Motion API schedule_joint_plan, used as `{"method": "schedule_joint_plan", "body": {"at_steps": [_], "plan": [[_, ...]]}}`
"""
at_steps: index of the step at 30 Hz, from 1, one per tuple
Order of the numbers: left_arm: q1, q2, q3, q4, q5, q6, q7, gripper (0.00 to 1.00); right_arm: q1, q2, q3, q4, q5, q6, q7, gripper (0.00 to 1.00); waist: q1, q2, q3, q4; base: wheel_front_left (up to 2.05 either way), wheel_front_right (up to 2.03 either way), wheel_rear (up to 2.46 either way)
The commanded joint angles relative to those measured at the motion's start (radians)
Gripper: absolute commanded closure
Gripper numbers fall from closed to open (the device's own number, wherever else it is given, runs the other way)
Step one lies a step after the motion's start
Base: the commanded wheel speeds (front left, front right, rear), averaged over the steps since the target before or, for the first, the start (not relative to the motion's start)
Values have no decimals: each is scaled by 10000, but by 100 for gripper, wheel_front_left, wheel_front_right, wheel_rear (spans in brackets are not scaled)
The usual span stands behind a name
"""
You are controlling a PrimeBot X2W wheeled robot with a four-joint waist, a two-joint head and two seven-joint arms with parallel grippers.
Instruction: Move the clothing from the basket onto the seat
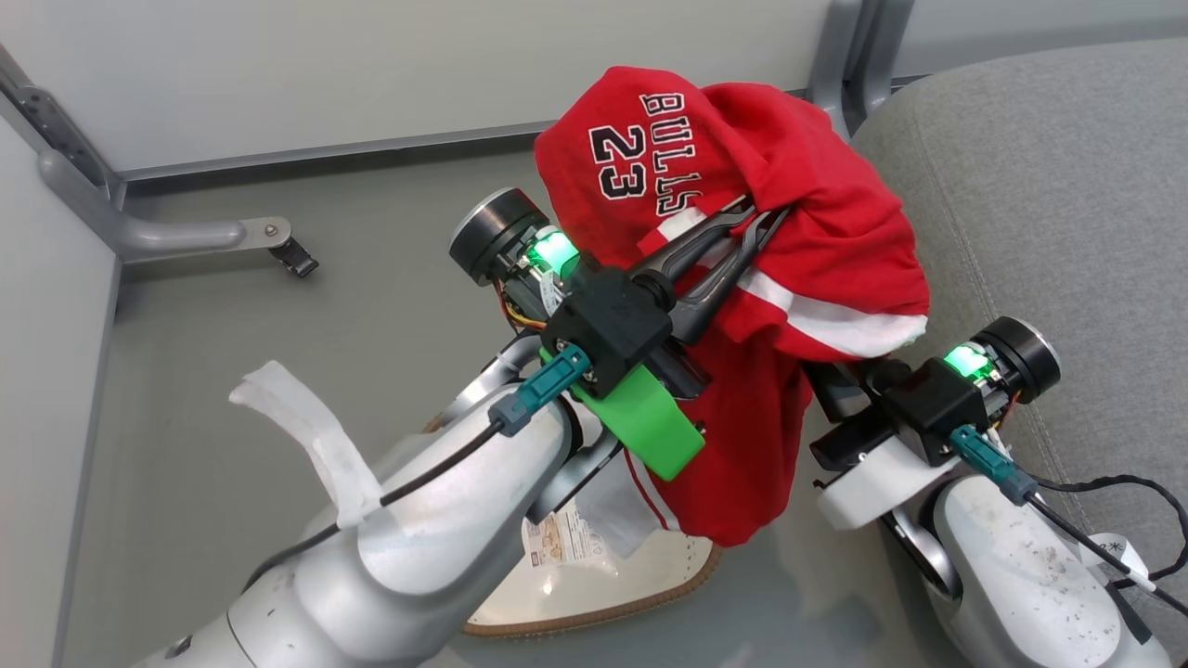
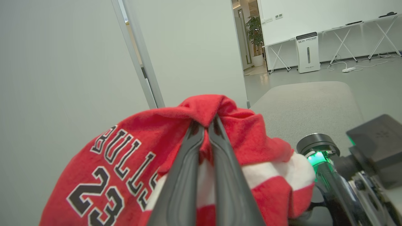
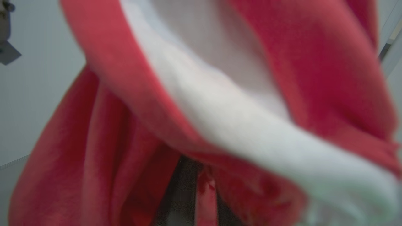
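The left gripper (image 2: 205,125), closed on a top fold, and the right gripper (image 3: 201,175), clamped into cloth under the white trim, hold the clothing (image 1: 817,232) bunched in the air above the basket (image 1: 650,594) and just beside the seat (image 1: 1049,186), seemingly to pass it from the left gripper to the right.

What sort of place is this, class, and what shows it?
Probably an office or lab: white trestle tables along the far wall, a white floor-standing appliance, perhaps an air purifier, and a potted plant.
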Motion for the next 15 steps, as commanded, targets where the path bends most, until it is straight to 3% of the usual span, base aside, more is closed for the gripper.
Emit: {"method": "schedule_joint_plan", "body": {"at_steps": [1,4,5,7,15], "plan": [[-126,36,-17,30,-96,61,-78,100,86,-4,11,-72,95,-3,-24,100,0,0,1,-5,0,0,0],[-149,25,17,77,-74,124,-99,97,110,5,20,-106,127,-3,-24,100,0,0,12,-15,0,0,0],[-161,23,14,88,-42,152,-104,58,113,7,18,-116,148,-3,-24,100,0,0,17,-16,0,0,0],[-180,17,-1,107,3,190,-120,0,113,6,16,-130,173,-3,-24,100,0,0,37,-17,0,0,0],[-204,48,-42,179,37,282,-203,0,105,-16,22,-178,257,-3,-24,100,0,0,83,-8,0,0,0]]}}
